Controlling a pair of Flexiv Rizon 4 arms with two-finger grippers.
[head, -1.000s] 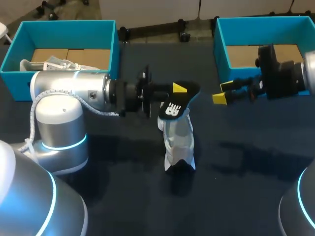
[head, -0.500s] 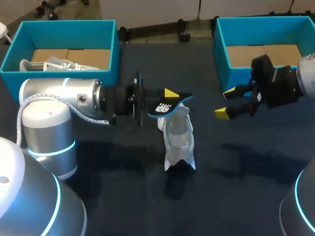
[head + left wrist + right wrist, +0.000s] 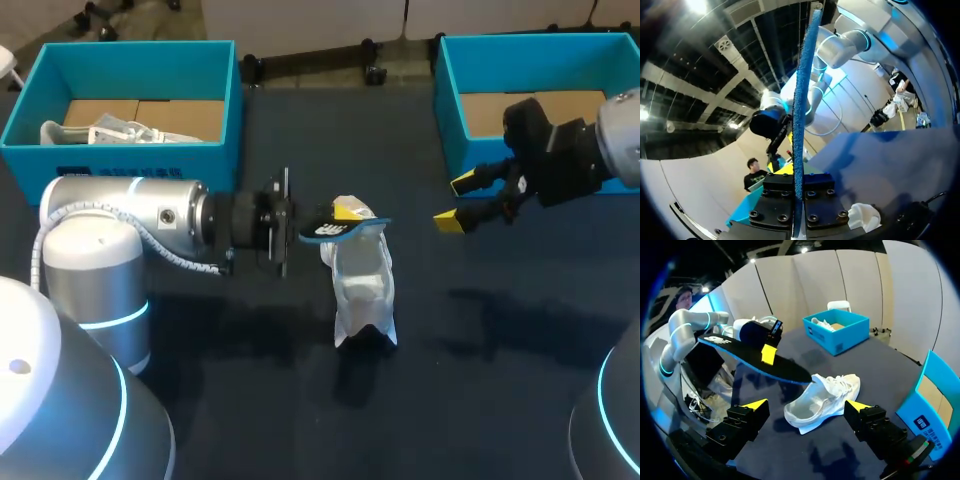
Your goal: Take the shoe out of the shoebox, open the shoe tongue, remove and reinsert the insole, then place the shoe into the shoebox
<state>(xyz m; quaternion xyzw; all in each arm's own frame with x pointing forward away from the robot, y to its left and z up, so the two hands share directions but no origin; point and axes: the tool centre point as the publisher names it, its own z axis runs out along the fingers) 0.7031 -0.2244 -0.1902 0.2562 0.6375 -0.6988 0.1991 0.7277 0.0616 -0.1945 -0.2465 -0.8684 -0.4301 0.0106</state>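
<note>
One insole (image 3: 322,230) level, crosswise to shoe (image 3: 362,288)

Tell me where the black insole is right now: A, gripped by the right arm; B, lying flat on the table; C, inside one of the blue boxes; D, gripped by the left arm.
D: the left arm's fingers clamp the insole from both sides and hold it up at the white shoe, while the right arm's fingers stand open and empty.
</note>
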